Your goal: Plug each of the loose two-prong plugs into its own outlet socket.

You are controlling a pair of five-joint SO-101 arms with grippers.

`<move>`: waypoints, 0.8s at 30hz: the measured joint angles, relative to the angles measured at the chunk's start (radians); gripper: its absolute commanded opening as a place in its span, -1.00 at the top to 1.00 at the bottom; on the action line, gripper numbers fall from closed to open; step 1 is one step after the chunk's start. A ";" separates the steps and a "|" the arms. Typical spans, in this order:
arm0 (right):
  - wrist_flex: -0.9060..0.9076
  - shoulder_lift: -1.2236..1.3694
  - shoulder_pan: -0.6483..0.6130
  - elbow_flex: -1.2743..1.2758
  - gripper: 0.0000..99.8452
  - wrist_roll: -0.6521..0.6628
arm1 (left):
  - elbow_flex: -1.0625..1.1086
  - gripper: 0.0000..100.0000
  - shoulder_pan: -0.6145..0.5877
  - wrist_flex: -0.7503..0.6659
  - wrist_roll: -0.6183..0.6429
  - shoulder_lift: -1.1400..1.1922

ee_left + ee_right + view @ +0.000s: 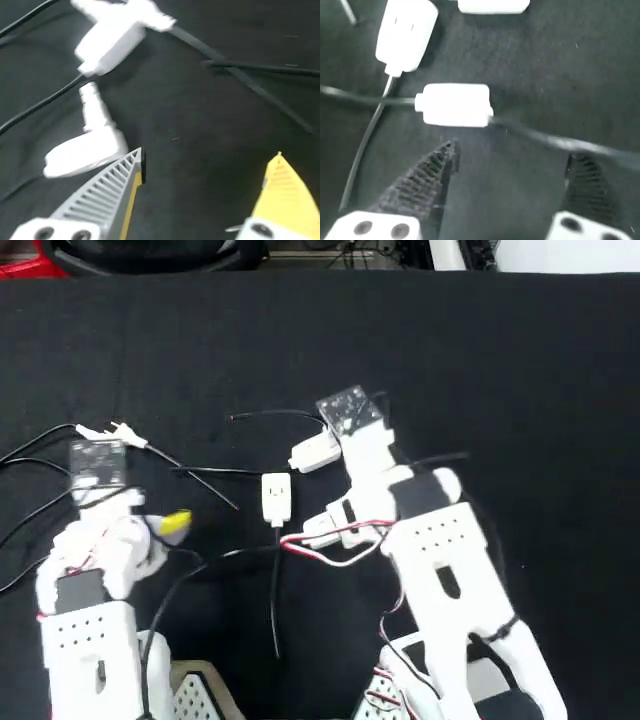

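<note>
Left wrist view: left tool (209,152) angled down, spread empty beside a white plug (85,150); right wrist view: right tool (513,151) likewise spread empty.

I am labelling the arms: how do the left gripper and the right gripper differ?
The left gripper is grey and yellow; the right gripper is all black. The left gripper is at the table's left side; the right gripper is near its middle. Both are open and hold nothing.

Holding left gripper (207,160) and right gripper (509,156) low and forward, fingers of the 2 spread wide.
</note>
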 measured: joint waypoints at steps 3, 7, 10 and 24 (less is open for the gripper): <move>0.103 0.000 -0.032 -0.120 0.34 0.002 | 0.000 0.25 -0.087 0.035 0.000 0.000; 0.175 0.000 -0.140 -0.227 0.34 -0.044 | 0.000 0.25 -0.103 0.049 0.000 0.000; 0.190 0.015 -0.230 -0.276 0.36 -0.089 | 0.000 0.25 -0.071 0.049 0.017 0.000; 0.354 0.126 0.430 -0.549 0.91 0.084 | -0.448 0.25 0.549 -0.103 0.356 0.694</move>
